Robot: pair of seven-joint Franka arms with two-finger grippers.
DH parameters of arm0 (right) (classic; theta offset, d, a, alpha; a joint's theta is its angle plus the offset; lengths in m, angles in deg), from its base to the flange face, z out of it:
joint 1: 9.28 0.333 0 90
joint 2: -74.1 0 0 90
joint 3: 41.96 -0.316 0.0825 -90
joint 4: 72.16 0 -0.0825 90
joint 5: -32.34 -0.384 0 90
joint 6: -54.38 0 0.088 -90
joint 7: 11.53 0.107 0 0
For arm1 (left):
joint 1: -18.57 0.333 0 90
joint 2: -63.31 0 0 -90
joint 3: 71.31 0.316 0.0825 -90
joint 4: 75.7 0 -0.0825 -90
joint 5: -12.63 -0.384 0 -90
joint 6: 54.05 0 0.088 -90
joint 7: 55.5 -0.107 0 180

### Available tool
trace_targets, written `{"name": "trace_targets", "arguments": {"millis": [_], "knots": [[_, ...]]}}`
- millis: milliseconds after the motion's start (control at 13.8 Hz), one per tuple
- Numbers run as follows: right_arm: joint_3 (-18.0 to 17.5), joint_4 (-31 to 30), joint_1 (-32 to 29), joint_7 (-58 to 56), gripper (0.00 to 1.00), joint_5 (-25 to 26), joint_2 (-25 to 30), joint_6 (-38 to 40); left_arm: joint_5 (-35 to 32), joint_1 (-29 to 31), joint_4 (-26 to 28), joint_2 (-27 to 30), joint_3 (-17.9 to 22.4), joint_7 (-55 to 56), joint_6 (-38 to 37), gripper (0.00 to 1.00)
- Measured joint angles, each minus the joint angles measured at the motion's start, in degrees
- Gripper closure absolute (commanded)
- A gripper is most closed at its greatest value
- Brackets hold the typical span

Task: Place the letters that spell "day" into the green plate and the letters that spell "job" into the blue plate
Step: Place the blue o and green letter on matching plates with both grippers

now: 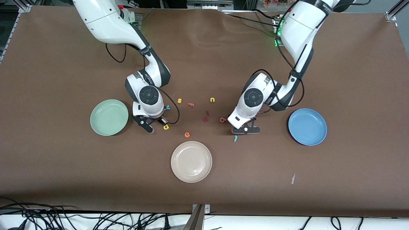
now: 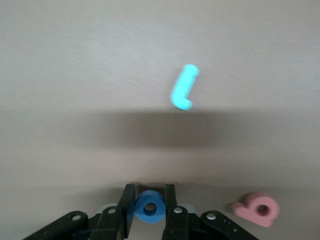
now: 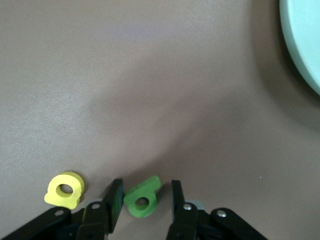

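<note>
My left gripper is down at the table, shut on the blue "o", with a pad against each side. The teal "j" and the salmon "b" lie close by on the cloth. My right gripper stands low around the dark green letter: one pad touches it and a small gap shows at the other. The yellow round letter lies just beside it. The teal "y" lies next to the right arm's wrist. The green plate and the blue plate hold nothing.
A cream-white plate sits nearest the front camera. Between the arms lie a yellow "s", a yellow "u", an orange "e", a salmon letter and two dark red letters.
</note>
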Motion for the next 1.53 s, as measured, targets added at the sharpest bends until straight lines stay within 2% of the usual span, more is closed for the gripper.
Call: {"name": "trace_targets", "arguments": {"millis": [145, 363, 654, 945, 1017, 1163, 1308, 1381, 1453, 1526], "knots": [[-0.01, 0.00, 0.06, 0.12, 0.78, 0.00, 0.02, 0.03, -0.10, 2.74, -0.77, 1.63, -0.01, -4.37, -4.65, 0.79], [-0.01, 0.00, 0.08, 0.14, 1.00, 0.00, 0.08, 0.14, -0.10, 7.95, -0.88, 5.43, -0.07, -13.48, -11.71, 0.79], [0.56, 1.12, 0.05, -2.83, 1.00, 0.06, 1.47, 3.27, -0.10, 16.71, 1.03, 10.05, -0.01, -28.76, -17.27, 0.79], [5.90, 3.50, -1.89, -18.61, 1.00, -2.05, 7.24, 14.43, -0.15, 24.43, 4.68, 11.85, 0.01, -40.91, -16.43, 0.78], [7.73, 3.42, -2.88, -22.62, 1.00, -3.04, 8.23, 15.79, -0.15, 25.33, 5.62, 11.66, 0.02, -42.69, -14.81, 0.67], [11.52, 1.84, -4.28, -31.00, 1.00, -4.64, 9.02, 15.89, -0.16, 26.21, 8.25, 10.72, 0.01, -44.52, -9.28, 0.00], [13.34, -1.67, -5.14, -36.43, 1.00, -7.94, 9.13, 12.59, -0.16, 26.32, 9.60, 9.46, -0.02, -45.59, -6.29, 0.00], [13.59, -4.21, -5.17, -37.14, 0.88, -8.70, 9.16, 9.54, -0.16, 26.32, 9.48, 9.24, -0.09, -45.67, -6.08, 0.00], [13.78, -6.87, -5.16, -37.15, 0.37, -8.83, 9.15, 6.40, -0.16, 26.30, 8.78, 9.33, -0.22, -45.67, -6.41, 0.00], [14.06, -9.34, -5.18, -37.15, 0.00, -8.90, 9.14, 3.81, -0.16, 26.19, 7.46, 9.41, -0.42, -45.47, -7.49, 0.00]]}}
